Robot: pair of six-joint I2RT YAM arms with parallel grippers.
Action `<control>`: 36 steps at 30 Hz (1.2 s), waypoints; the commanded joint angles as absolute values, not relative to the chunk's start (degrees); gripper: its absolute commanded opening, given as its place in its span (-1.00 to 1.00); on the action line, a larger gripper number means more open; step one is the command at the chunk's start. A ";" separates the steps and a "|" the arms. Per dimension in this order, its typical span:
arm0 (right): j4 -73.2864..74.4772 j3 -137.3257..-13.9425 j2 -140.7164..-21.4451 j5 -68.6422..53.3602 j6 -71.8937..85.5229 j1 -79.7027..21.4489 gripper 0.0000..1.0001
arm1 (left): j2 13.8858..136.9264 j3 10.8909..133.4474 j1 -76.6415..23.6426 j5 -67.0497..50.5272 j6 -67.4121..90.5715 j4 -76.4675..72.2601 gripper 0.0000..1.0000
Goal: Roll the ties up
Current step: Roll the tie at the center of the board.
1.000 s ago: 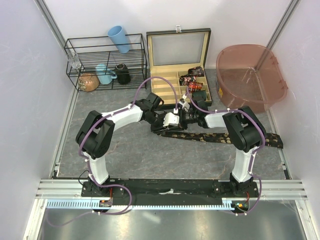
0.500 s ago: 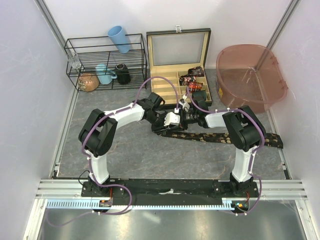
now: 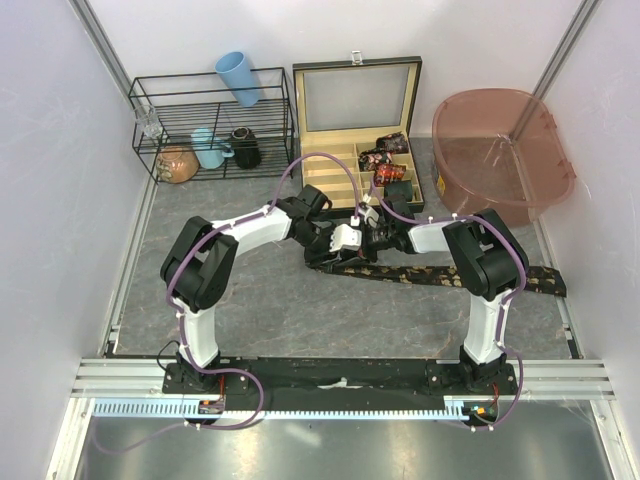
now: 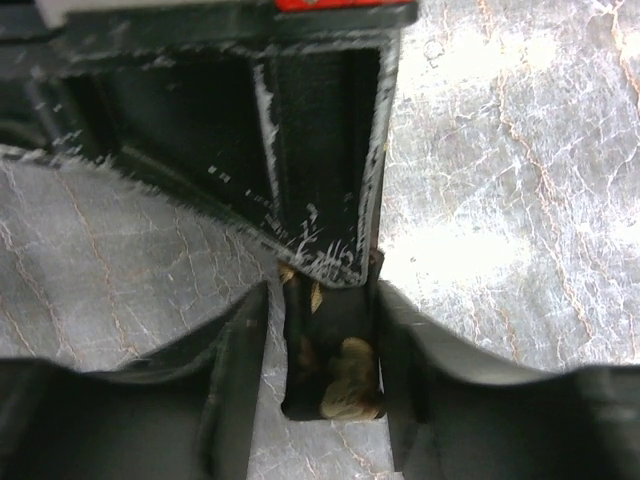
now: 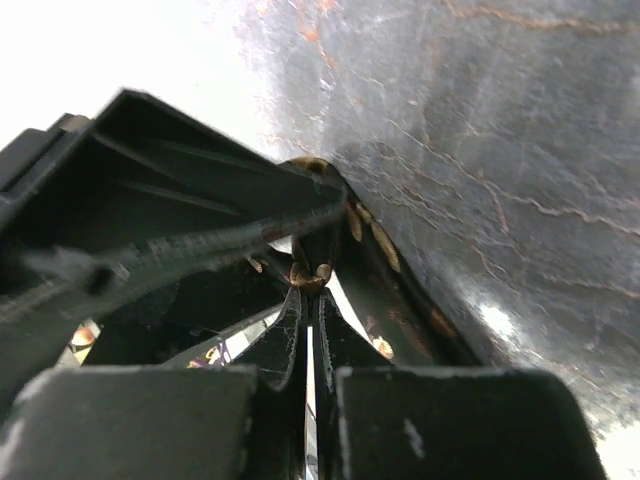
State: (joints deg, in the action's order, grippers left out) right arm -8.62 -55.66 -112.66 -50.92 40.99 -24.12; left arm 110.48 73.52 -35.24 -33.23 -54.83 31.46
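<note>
One tie [image 3: 450, 275], dark with tan prints, lies flat across the table from the centre to the right edge. Its left end is lifted where both grippers meet. My right gripper [image 3: 368, 238] [image 5: 310, 290] is shut on a fold of that end, tan print bunched at its tips; the tie [image 5: 400, 300] runs off beside it. My left gripper [image 3: 356, 243] [image 4: 323, 295] stands open around the tie end [image 4: 340, 370], with bare table showing between the cloth and one finger. The right gripper's scratched finger [image 4: 320, 150] fills the top of the left wrist view.
An open wooden box [image 3: 330, 170] behind the grippers holds rolled ties [image 3: 385, 158] in its right compartments. A wire rack [image 3: 210, 120] with mugs and a blue cup [image 3: 238, 75] stands at back left. A brown tub [image 3: 500, 150] stands at back right.
The right gripper has closed on the tie's end. The left gripper's jaws have widened a little, and the left arm's elbow has shifted slightly right.
</note>
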 commanded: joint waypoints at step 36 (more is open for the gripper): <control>9.14 -62.05 -116.01 -40.43 29.00 -23.64 -1.00 | 105.73 73.03 -32.61 -39.90 -62.50 34.28 -0.24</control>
State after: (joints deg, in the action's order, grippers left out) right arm 7.94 -60.60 -113.69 -44.97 30.57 -23.77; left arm 107.83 70.72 -32.27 -36.16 -61.63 33.10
